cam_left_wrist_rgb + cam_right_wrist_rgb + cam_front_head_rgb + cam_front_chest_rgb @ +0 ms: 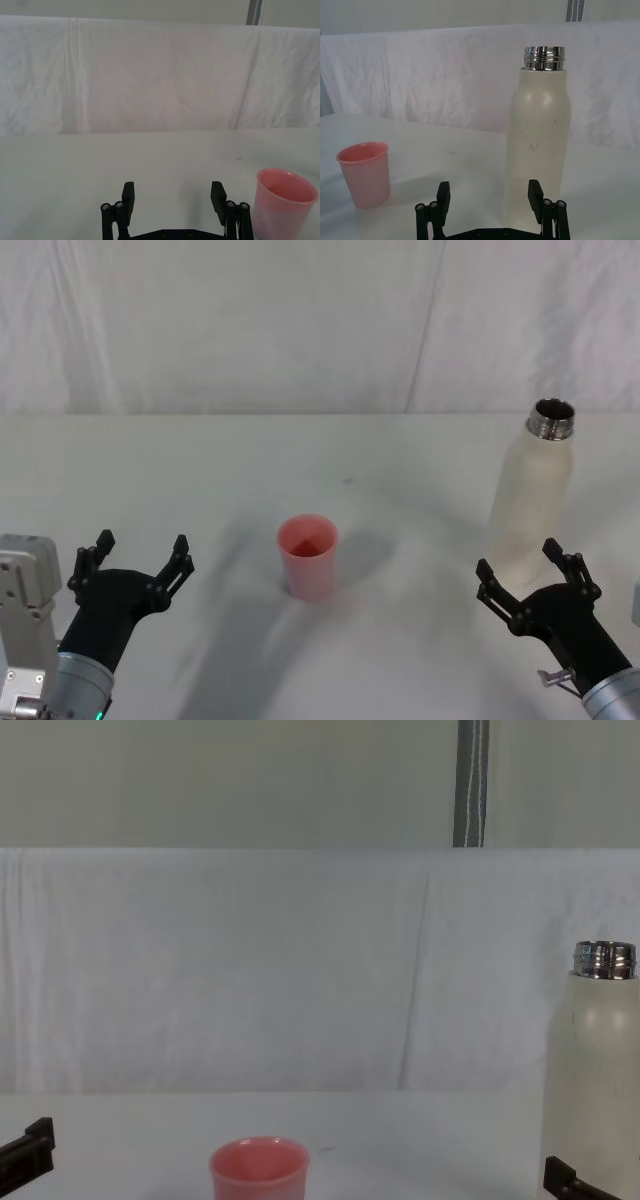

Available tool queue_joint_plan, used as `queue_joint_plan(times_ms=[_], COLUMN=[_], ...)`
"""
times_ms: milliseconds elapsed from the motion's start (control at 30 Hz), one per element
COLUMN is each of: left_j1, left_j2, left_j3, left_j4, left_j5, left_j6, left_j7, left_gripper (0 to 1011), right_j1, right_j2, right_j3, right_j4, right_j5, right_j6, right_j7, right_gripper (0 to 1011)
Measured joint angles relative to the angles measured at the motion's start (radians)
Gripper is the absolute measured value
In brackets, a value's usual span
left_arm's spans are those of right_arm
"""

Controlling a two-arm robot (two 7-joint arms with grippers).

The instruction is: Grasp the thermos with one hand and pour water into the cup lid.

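I see the thermos (532,495) standing upright on the white table (400,490), off to the right side, its cap off and the shiny threaded steel neck open at the top. The pink cup lid (308,556) stands upright near the middle of the table, well apart from the thermos, mouth up. My right gripper (536,577) sits low just in front of the foot of the thermos, fingers spread wide with nothing between them; from the right wrist the bottle rises close ahead, slightly off the line between the two fingers, and I cannot tell whether a finger touches it. My left gripper (138,559) rests low on the left, also wide open and holding nothing, with the cup lid off to its inner side.
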Motion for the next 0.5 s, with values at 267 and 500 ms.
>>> queue_joint_plan(times_ms=[267, 500], left_j1=[0.000, 0.000], left_j2=[0.000, 0.000], left_j3=[0.000, 0.000], left_j4=[0.000, 0.000], left_j5=[0.000, 0.000], left_j6=[0.000, 0.000], left_j7=[0.000, 0.000], left_gripper=[1001, 1001], right_j1=[0.000, 0.000], right_j2=[0.000, 0.000], right_j3=[0.000, 0.000], right_j4=[0.000, 0.000], right_j5=[0.000, 0.000], right_j6=[0.000, 0.000], right_j7=[0.000, 0.000], right_gripper=[1003, 1003])
